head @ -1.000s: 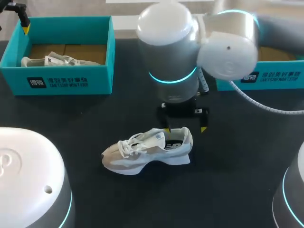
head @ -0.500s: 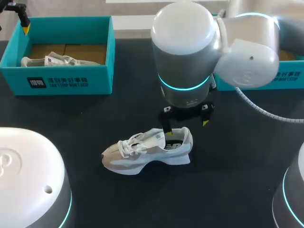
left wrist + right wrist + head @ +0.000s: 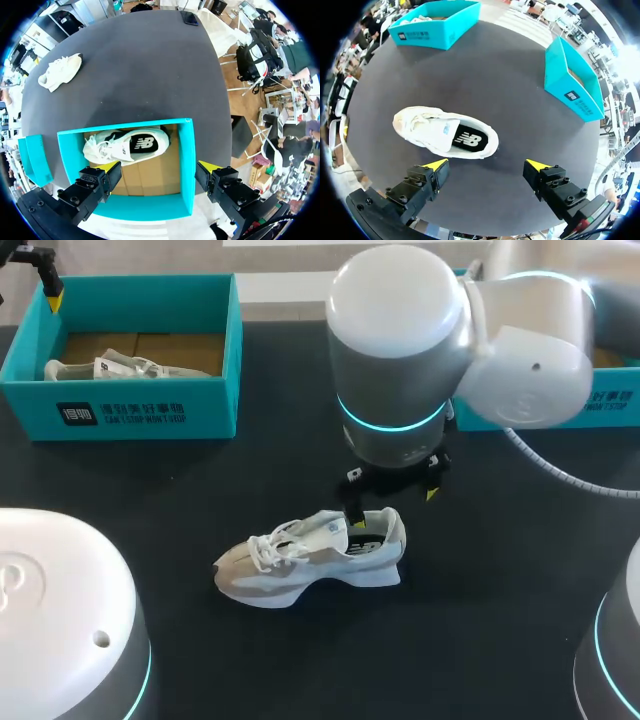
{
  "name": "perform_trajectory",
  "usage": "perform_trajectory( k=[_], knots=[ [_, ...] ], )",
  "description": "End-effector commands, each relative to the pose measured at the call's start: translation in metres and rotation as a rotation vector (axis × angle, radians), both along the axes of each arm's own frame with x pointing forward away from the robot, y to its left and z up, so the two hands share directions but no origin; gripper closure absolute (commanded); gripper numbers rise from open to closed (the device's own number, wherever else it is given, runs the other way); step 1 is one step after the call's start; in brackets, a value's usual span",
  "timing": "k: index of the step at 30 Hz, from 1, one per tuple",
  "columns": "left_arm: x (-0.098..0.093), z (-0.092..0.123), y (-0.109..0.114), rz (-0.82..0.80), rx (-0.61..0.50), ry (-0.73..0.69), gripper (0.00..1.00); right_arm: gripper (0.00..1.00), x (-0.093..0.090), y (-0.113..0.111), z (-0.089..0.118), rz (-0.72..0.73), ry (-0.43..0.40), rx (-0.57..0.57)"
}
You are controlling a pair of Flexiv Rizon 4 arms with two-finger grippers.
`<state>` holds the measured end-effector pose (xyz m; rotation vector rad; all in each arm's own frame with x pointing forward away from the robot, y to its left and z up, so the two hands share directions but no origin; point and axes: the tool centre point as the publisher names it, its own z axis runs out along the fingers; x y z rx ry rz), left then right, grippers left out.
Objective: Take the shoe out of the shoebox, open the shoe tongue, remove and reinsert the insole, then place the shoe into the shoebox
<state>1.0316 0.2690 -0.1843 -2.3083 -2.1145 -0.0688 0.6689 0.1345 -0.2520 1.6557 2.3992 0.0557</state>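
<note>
A white and beige shoe (image 3: 310, 560) lies on its sole mid-table, toe to the left, its black insole (image 3: 470, 138) showing through the opening. My right gripper (image 3: 391, 506) hangs open just above the heel, touching nothing; in the right wrist view the shoe lies ahead of its open fingers (image 3: 486, 164) and to the left. My left gripper (image 3: 159, 167) is open high over the teal shoebox (image 3: 187, 160) at the far left. That box (image 3: 130, 410) holds a second white shoe (image 3: 125, 147).
A second teal box (image 3: 560, 405) stands at the far right, partly behind my right arm. It also shows ahead of the right gripper, as a teal box (image 3: 570, 80). Dark bare tabletop surrounds the shoe on all sides.
My right arm has swung a little to the right and its wrist has turned slightly over the heel. The shoe and my left arm have not moved.
</note>
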Motion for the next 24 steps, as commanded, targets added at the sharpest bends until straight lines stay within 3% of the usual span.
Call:
perform_trajectory(
  k=[1, 4, 6, 8, 10, 13, 18, 20, 22, 24],
  knots=[
    [0.000, 0.000, 0.000, 0.000, 0.001, 0.000, 0.00, 0.00, 0.000, 0.000, -0.002, 0.000, 0.000, 0.003],
    [0.000, 0.000, 0.000, 0.000, 0.001, 0.000, 0.00, 0.00, 0.000, 0.000, -0.002, 0.000, 0.000, 0.003],
    [0.000, 0.000, 0.000, 0.000, 0.001, 0.000, 0.00, 0.00, 0.002, -0.009, -0.003, 0.040, -0.011, 0.092],
    [0.000, 0.000, 0.000, 0.000, 0.001, 0.000, 0.00, 0.00, 0.006, -0.013, -0.002, 0.161, -0.065, 0.210],
    [0.000, 0.000, 0.000, 0.000, 0.001, 0.000, 0.00, 0.00, 0.008, -0.018, 0.000, 0.256, -0.065, 0.336],
    [0.000, 0.000, 0.000, 0.000, 0.001, 0.000, 0.00, 0.00, 0.008, -0.025, -0.002, 0.541, -0.093, 0.272],
    [0.000, 0.000, 0.000, 0.000, 0.001, 0.000, 0.00, 0.00, 0.007, -0.026, 0.001, 0.844, -0.019, 0.318],
    [0.000, 0.000, 0.000, 0.000, 0.001, 0.000, 0.00, 0.00, 0.006, -0.025, 0.000, 0.904, 0.032, 0.303],
    [0.000, 0.000, 0.000, 0.000, 0.001, 0.000, 0.00, 0.00, 0.012, -0.027, -0.002, 0.914, 0.048, 0.205],
    [0.000, 0.000, 0.000, 0.000, 0.001, 0.000, 0.00, 0.00, 0.012, -0.027, -0.002, 0.914, 0.048, 0.205]
  ],
)
